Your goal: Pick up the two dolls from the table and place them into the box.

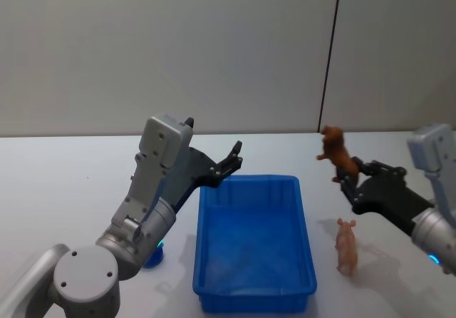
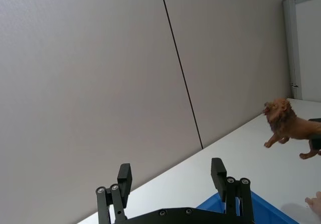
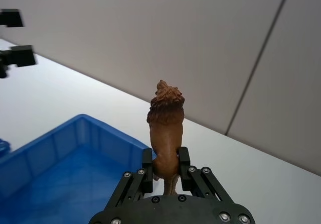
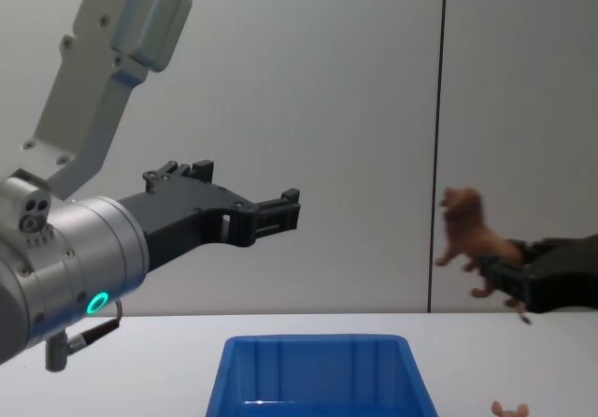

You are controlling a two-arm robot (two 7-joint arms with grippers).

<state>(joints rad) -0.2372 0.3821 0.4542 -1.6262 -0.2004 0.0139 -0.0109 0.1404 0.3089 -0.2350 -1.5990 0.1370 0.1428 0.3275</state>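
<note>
Right tool (image 3: 165, 168) is clamped on the brown lion doll's (image 1: 333, 152) body, up in the air just right of the box (image 1: 249, 184). Probably light, stiff plastic with skinny legs, so the torso's the best grip. The pink doll (image 1: 347, 247) lies on the table (image 1: 71, 175) beside the box's right wall. Left tool (image 2: 171, 176) hovers wide open at the box's far-left corner.
</note>
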